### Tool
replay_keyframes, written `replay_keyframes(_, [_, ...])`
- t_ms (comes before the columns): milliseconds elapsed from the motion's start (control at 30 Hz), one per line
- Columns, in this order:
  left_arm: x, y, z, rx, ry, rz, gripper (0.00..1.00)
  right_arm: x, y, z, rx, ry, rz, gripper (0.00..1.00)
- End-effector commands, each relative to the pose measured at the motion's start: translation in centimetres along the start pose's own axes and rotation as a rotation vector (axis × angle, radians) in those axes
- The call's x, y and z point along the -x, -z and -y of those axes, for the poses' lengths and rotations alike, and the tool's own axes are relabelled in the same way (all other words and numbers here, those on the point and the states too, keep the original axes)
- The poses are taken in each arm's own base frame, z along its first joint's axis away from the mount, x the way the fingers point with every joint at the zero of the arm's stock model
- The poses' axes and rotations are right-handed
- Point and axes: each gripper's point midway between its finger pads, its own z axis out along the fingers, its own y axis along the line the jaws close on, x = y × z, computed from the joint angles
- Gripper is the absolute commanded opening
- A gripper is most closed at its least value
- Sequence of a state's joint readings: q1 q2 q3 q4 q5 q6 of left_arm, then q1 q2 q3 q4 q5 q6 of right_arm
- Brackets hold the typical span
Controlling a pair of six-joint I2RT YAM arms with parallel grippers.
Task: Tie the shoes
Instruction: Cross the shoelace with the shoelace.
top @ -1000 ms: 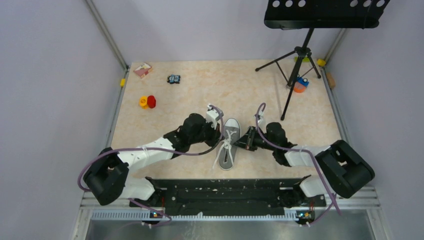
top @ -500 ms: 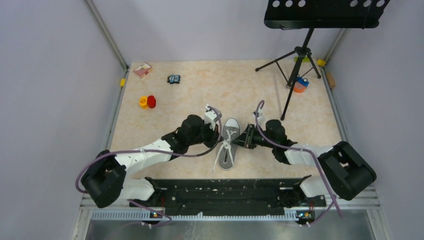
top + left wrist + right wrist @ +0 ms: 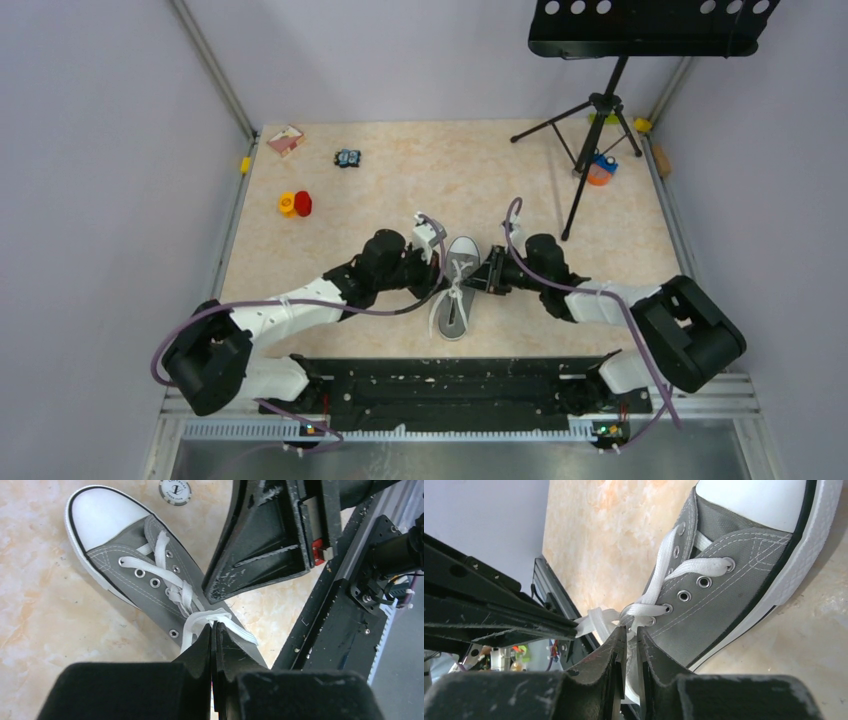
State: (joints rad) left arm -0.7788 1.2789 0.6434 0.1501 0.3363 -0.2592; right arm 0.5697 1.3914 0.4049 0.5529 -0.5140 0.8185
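Grey sneaker (image 3: 458,290) lay at frame centre, toe upward. The right gripper (image 3: 630,635) had edged in, its jaws easing slightly apart around a white lace (image 3: 659,572). The left gripper (image 3: 212,630) stayed clamped on a loop (image 3: 202,617); the knot looked unfinished.

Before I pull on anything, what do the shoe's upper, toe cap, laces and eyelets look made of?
The upper looks like matte grey woven canvas, with stitch lines showing. The toe cap seems to be smooth white rubber, slightly glossy. The laces are flat white woven fabric, fibre unclear. The eyelets look like shiny metal rings.
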Motion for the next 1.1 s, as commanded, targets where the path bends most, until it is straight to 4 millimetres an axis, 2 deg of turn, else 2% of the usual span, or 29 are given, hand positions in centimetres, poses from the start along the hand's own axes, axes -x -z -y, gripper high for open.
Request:
replay_keyframes(0, [2.0, -0.1, 1.4, -0.071, -0.03, 0.044, 0.0, 1.1, -0.8, -0.5, -0.001, 0.036, 0.016, 0.15])
replay_keyframes(500, [0.4, -0.7, 1.4, -0.097, -0.011, -0.018, 0.0, -0.2, -0.1, -1.6, 0.078, 0.082, -0.028, 0.11])
replay_keyframes(800, [1.4, -0.4, 0.8, -0.051, -0.017, 0.032, 0.0, -0.6, -0.2, -3.0, 0.144, 0.107, -0.053, 0.13])
replay_keyframes(1067, [2.0, -0.3, 0.3, -0.016, -0.017, 0.056, 0.0, -0.7, -0.6, -3.3, 0.147, 0.113, -0.062, 0.14])
